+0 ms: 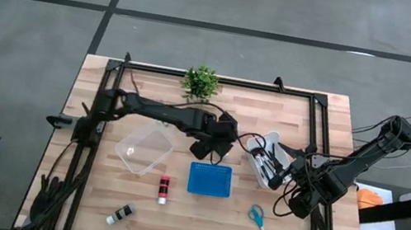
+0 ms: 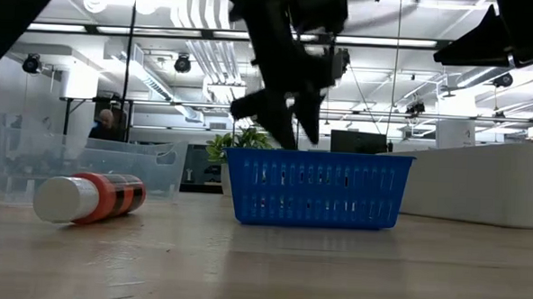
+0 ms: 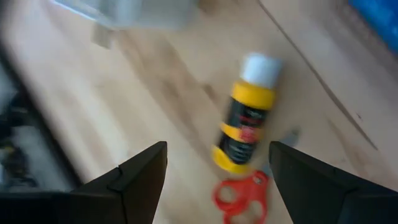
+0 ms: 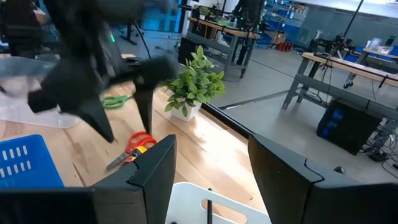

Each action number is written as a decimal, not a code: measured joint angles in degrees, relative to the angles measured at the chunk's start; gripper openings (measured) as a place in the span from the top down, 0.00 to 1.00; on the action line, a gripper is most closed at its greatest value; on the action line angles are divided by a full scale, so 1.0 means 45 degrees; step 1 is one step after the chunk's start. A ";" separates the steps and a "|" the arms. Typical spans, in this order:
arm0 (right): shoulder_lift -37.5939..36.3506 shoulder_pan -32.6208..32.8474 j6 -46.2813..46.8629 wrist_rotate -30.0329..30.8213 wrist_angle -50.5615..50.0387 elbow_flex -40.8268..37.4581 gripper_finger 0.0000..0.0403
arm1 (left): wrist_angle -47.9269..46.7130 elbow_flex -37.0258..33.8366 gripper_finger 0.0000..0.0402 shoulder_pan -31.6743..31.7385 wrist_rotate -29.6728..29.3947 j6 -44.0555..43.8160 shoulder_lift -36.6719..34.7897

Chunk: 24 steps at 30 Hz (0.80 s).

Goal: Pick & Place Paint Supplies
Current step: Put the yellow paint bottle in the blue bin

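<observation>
Left wrist view shows the left gripper (image 3: 214,171) spread wide above a blurry yellow paint bottle (image 3: 244,113) lying flat on the table (image 3: 93,112), white cap pointing away, beside half-hidden red scissors (image 3: 241,196), while farther off the right gripper (image 4: 208,168) hangs open over a white bin (image 4: 214,208).

Blue basket (image 1: 210,179), green plant (image 1: 201,82), red scissors (image 3: 241,196), a yellow, black-labelled bottle (image 3: 244,116) with seemingly white cap.
</observation>
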 joint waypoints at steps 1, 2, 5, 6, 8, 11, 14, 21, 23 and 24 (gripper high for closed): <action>0.0000 0.0000 0.0002 -0.0004 0.0007 -0.0007 0.51 | -0.0225 0.0184 0.28 0.0056 0.0004 -0.0009 0.0262; 0.0000 0.0005 0.0004 -0.0008 0.0003 -0.0023 0.51 | -0.0316 0.0291 0.28 0.0110 0.0000 -0.0010 0.0454; 0.0000 0.0005 0.0048 -0.0031 0.0026 -0.0058 0.51 | -0.0365 0.0471 0.28 0.0257 0.0000 0.0028 0.0865; 0.0001 0.0005 0.0055 -0.0058 0.0002 -0.0075 0.51 | -0.0334 0.0487 0.28 0.0299 0.0053 0.0039 0.0957; 0.0000 0.0005 0.0055 -0.0060 0.0026 -0.0080 0.51 | -0.0355 0.0469 0.28 0.0376 0.0133 0.0046 0.1155; 0.0000 0.0005 0.0057 -0.0060 0.0024 -0.0089 0.51 | -0.0364 0.0432 0.28 0.0513 0.0290 0.0024 0.1287; 0.0000 0.0005 0.0060 -0.0060 0.0029 -0.0099 0.51 | -0.0217 0.0365 0.28 0.0627 0.0524 -0.0050 0.1282; 0.0000 0.0005 0.0055 -0.0055 0.0041 -0.0099 0.51 | -0.0234 0.0348 0.28 0.0700 0.1666 -0.0116 0.1282; 0.0000 0.0005 0.0055 -0.0055 0.0050 -0.0099 0.51 | -0.0235 0.0336 0.28 0.0739 0.1856 -0.0140 0.1282; 0.0000 0.0005 0.0055 -0.0055 0.0070 -0.0099 0.51 | -0.0226 0.0337 0.28 0.0744 0.1875 -0.0146 0.1282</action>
